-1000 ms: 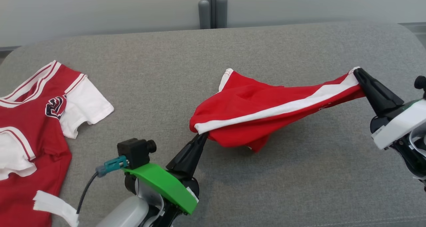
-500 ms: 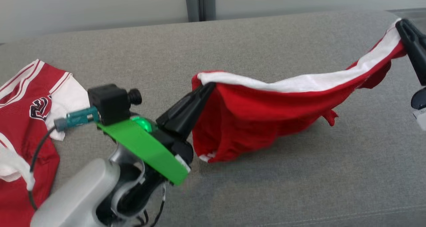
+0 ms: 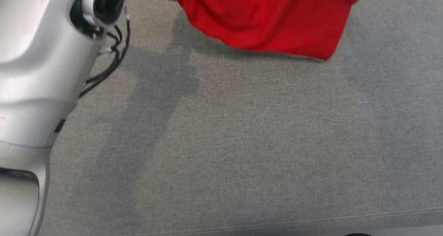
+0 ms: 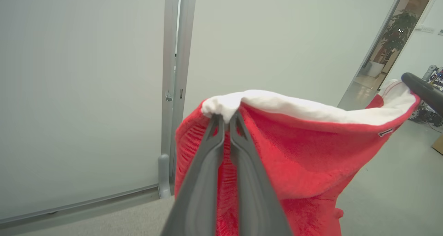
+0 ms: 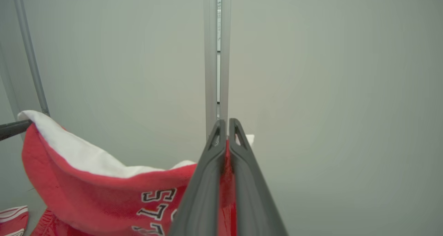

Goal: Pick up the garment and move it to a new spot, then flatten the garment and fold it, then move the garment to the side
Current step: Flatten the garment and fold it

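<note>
Head view, nearest me: the pale left forearm [image 3: 34, 73] stands at the left edge, and past it lies the grey cushion [image 3: 242, 142]. The camera itself has swung since a second ago, so the shift of the whole scene isn't the cloth's doing, but the lift is real. Back then the garment [image 3: 270, 21] sagged onto the cushion between the two arms. Now it hangs high and looks clear of it, red hem loose at the top of that view.

Further up, in the left wrist view, the left gripper [image 4: 226, 120] is pinched tight on one end of the white band [image 4: 311, 108]. In the right wrist view the right gripper [image 5: 226, 123] is clamped just as tight on the other end, with the band strung between them and the lettering hanging below. Behind it all are the pale wall [image 5: 328, 73] and its metal post [image 5: 217, 56].

To my eye the pick-up is done and the carry to a new spot is under way — laying down, flattening and folding are all to come.
</note>
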